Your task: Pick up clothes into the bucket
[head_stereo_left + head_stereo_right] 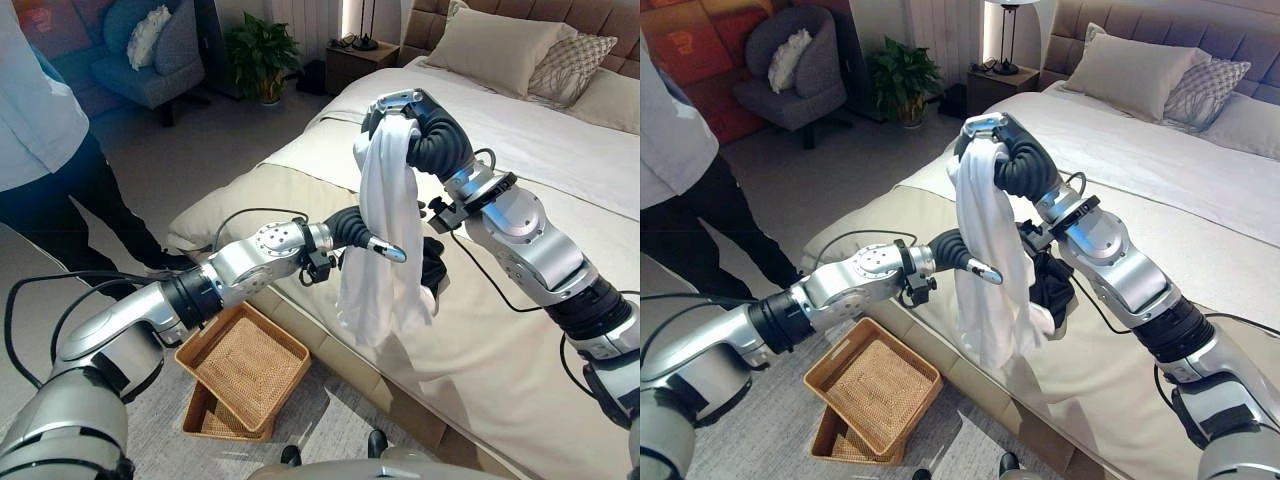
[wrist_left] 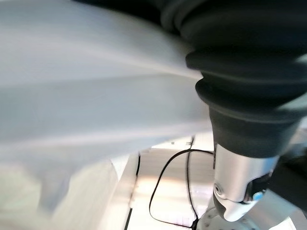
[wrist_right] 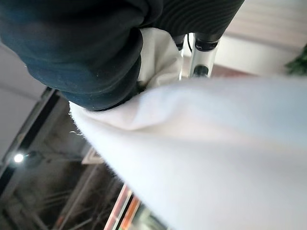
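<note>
Over the near edge of the bed: a white garment hangs from the raised right hand, clear of the bed and trailing down in a long fold.
Right hand: lifted high, fingers curled over the top of the cloth, which drapes across it and falls away below; its wrist view shows white fabric bunched against the dark cover.
Left hand: reaching in from the left at mid-height of the hanging cloth, left hand with one finger showing in front of the fabric; I cannot tell whether it has closed on anything.
Basket: a woven basket sits on the floor beside the bed, down and to the left of the garment, with a second basket tucked partly under it.
Dark cloth: something dark lies on the bed behind the white piece, near the right forearm.
Person: someone stands at the far left, well apart.
Handling: looks light, limp and floppy, likely to swing and slide off smooth fingers; best gripped by a gathered bunch near the top, with the lower half steadied so it folds into the basket rather than over its rim.
</note>
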Motion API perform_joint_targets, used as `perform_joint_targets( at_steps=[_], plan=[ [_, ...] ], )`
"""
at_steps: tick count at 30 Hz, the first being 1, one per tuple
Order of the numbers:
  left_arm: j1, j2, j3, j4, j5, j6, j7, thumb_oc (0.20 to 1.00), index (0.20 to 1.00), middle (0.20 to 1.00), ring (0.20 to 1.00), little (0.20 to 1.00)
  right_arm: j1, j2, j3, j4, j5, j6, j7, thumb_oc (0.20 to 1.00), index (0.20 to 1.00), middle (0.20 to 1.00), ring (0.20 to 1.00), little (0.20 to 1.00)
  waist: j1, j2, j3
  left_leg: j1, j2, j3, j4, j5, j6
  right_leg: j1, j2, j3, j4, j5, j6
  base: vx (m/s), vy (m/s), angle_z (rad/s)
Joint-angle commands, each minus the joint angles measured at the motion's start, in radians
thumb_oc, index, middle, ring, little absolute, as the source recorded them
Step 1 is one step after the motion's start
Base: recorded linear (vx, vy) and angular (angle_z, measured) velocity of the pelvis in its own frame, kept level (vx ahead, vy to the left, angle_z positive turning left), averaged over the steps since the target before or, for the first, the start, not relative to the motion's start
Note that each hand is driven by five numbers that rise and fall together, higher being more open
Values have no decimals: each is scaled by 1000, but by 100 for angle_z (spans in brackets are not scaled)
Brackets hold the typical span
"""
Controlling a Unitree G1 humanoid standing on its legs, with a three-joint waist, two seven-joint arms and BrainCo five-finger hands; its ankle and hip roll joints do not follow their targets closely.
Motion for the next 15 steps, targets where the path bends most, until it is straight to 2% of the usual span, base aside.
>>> perform_joint_targets(
  at_steps=[1, 2, 5, 7, 11, 12, 14, 15],
  plan=[
    [-134, -59, -3, 117, 67, -61, 27, 1000, 1000, 1000, 1000, 1000, -142, 33, -12, -83, 18, -69, -19, 200, 200, 200, 200, 200, 4, -27, -31, -28, -18, -9, 84, -57, 0, -2, -40, -21, 85, -44, 65, -3, 2, -4],
    [-129, -88, 13, 148, 134, -77, 58, 1000, 1000, 1000, 1000, 1000, -145, 45, -15, -92, 9, -70, -24, 200, 200, 200, 200, 200, 5, -27, -29, -30, -18, -9, 87, -59, 2, -5, -40, -19, 88, -44, 64, 0, 0, 0],
    [-100, -193, 60, 217, 195, -83, 87, 1000, 1000, 1000, 1000, 1000, -148, 80, -27, -106, -17, -69, -37, 200, 200, 200, 200, 200, 5, -30, -24, -34, -21, -10, 92, -62, 6, -9, -43, -15, 91, -45, 64, 0, 0, 0],
    [-87, -251, 67, 237, 172, -68, 69, 1000, 1000, 1000, 1000, 1000, -161, 102, -35, -104, -26, -67, -40, 200, 200, 200, 200, 200, 2, -29, -25, -35, -23, -9, 95, -66, 9, -12, -44, -7, 91, -46, 65, 4, 5, -2],
    [-77, -274, 55, 215, 87, -36, 29, 1000, 1000, 1000, 1000, 1000, -172, 112, -32, -97, -23, -66, -40, 200, 200, 200, 200, 200, -4, -25, -26, -34, -24, -4, 96, -70, 11, -15, -45, 0, 90, -45, 65, 17, 17, -4],
    [-68, -267, 49, 184, 31, -14, -2, 523, 523, 523, 523, 523, -175, 113, -32, -94, -26, -64, -35, 200, 200, 200, 200, 200, -9, -23, -28, -32, -25, 0, 96, -72, 12, -15, -45, 4, 88, -43, 65, 14, 12, -3],
    [-55, -256, 56, 169, 2, -14, -7, 200, 200, 200, 200, 200, -171, 112, -37, -92, -27, -65, -34, 200, 200, 200, 200, 200, -9, -23, -29, -33, -24, 2, 96, -72, 12, -16, -44, 5, 87, -42, 65, 8, 7, -2],
    [-42, -234, 62, 146, -18, -21, -8, 200, 200, 200, 200, 200, -163, 106, -44, -94, -34, -67, -36, 200, 200, 200, 200, 200, -9, -23, -30, -33, -24, 3, 96, -73, 12, -17, -45, 6, 85, -41, 65, 9, 6, -4]
  ],
)
